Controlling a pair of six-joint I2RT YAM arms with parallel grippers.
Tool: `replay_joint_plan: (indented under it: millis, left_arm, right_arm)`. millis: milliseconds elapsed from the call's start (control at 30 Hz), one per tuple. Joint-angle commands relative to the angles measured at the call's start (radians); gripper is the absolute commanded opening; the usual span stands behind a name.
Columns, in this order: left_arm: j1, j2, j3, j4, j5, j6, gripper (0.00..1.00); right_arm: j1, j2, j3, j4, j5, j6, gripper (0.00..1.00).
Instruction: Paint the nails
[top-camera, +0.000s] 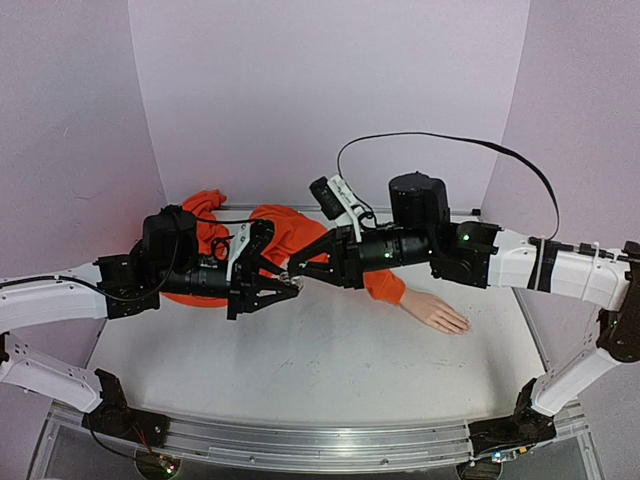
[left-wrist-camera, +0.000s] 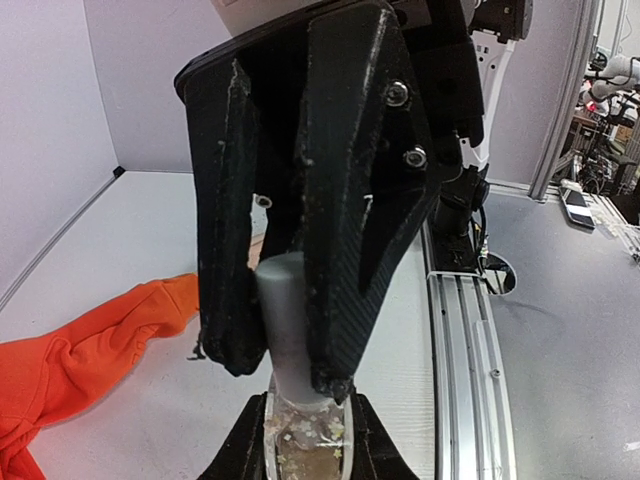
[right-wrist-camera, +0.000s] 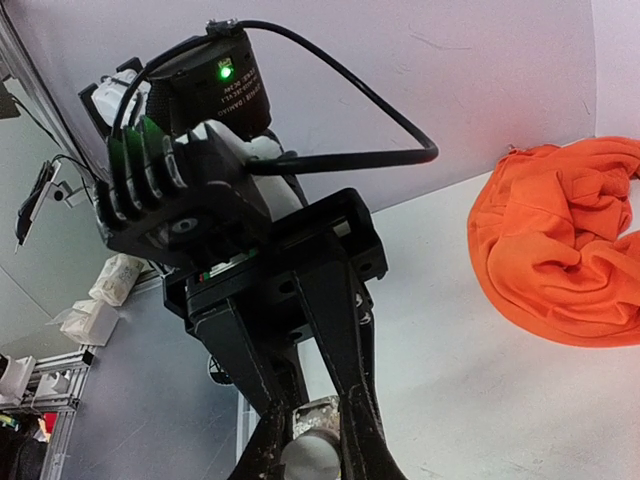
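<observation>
- The left gripper (left-wrist-camera: 305, 432) is closed on a small clear bottle (left-wrist-camera: 306, 447) with glitter flecks inside. Its fingers (left-wrist-camera: 243, 447) press on both sides of the glass.
- The right gripper (left-wrist-camera: 282, 368) meets it from the opposite side. Its fingers (left-wrist-camera: 350, 200) are drawn narrow and clamp the grey cap (left-wrist-camera: 285, 300) that stands on the bottle neck.
- In the top view, both grippers meet tip to tip above the desk (top-camera: 330, 370), left of the middle. The bottle is hidden between them in that view.
- The mannequin hand (top-camera: 437, 312) lies flat on the desk with its fingers stretched out toward the right. It is in front of the right arm and well apart from the two grippers.
- The nails (top-camera: 462, 324) are at the tips of those fingers. They are too small to tell apart, and their colour cannot be read.
- The orange sleeve (top-camera: 290, 228) joins the hand at the wrist and runs left behind both arms, bunched in folds on the desk.
</observation>
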Motion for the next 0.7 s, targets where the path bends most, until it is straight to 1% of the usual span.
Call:
replay_joint_plan:
  millis: [0, 67, 133, 167, 200, 267, 300, 333, 400, 433, 500, 567, 600, 633, 667]
  left_arm:
    - [0.011, -0.023, 0.059, 0.067, -0.070, -0.023, 0.00]
    - [0.017, -0.034, 0.054, 0.067, -0.148, -0.032, 0.00]
    - [0.018, -0.045, 0.047, 0.067, -0.266, -0.034, 0.00]
    - [0.018, -0.048, 0.041, 0.068, -0.334, -0.026, 0.00]
    - [0.018, -0.053, 0.037, 0.067, -0.423, -0.020, 0.00]
    - [0.018, -0.054, 0.026, 0.068, -0.601, -0.004, 0.00]
    - [0.018, -0.053, 0.024, 0.068, -0.655, 0.010, 0.00]
    - [0.016, -0.053, 0.024, 0.067, -0.695, 0.018, 0.00]
    - [0.017, -0.054, 0.020, 0.068, -0.734, 0.025, 0.00]
    - [0.017, -0.057, 0.019, 0.068, -0.733, 0.028, 0.00]
    - [0.016, -0.056, 0.018, 0.067, -0.718, 0.026, 0.00]
    - [0.016, -0.055, 0.020, 0.067, -0.695, 0.022, 0.00]
    - [0.016, -0.052, 0.022, 0.067, -0.680, 0.023, 0.00]
    - [0.016, -0.050, 0.026, 0.065, -0.666, 0.025, 0.00]
    - [0.016, -0.049, 0.028, 0.063, -0.654, 0.024, 0.00]
  right_arm:
    - [0.007, 0.050, 0.032, 0.095, -0.039, 0.066, 0.09]
    - [0.022, 0.084, 0.040, 0.096, 0.017, 0.105, 0.00]
    - [0.046, 0.123, 0.051, 0.090, 0.114, 0.155, 0.00]
    - [0.056, 0.151, 0.061, 0.085, 0.188, 0.200, 0.00]
    - [0.070, 0.187, 0.086, 0.045, 0.293, 0.275, 0.00]
    - [0.116, 0.282, 0.200, -0.165, 0.602, 0.519, 0.00]
    - [0.158, 0.317, 0.249, -0.190, 0.692, 0.610, 0.00]
    - [0.219, 0.350, 0.294, -0.190, 0.792, 0.666, 0.00]
    - [0.293, 0.401, 0.396, -0.186, 0.912, 0.713, 0.00]
    - [0.300, 0.402, 0.416, -0.176, 0.926, 0.713, 0.00]
    - [0.298, 0.356, 0.379, -0.104, 0.956, 0.666, 0.00]
    - [0.275, 0.295, 0.317, -0.044, 0.933, 0.618, 0.00]
    - [0.253, 0.263, 0.294, -0.034, 0.895, 0.600, 0.08]
    - [0.232, 0.233, 0.266, -0.020, 0.857, 0.569, 0.21]
    - [0.209, 0.197, 0.237, -0.001, 0.803, 0.519, 0.38]
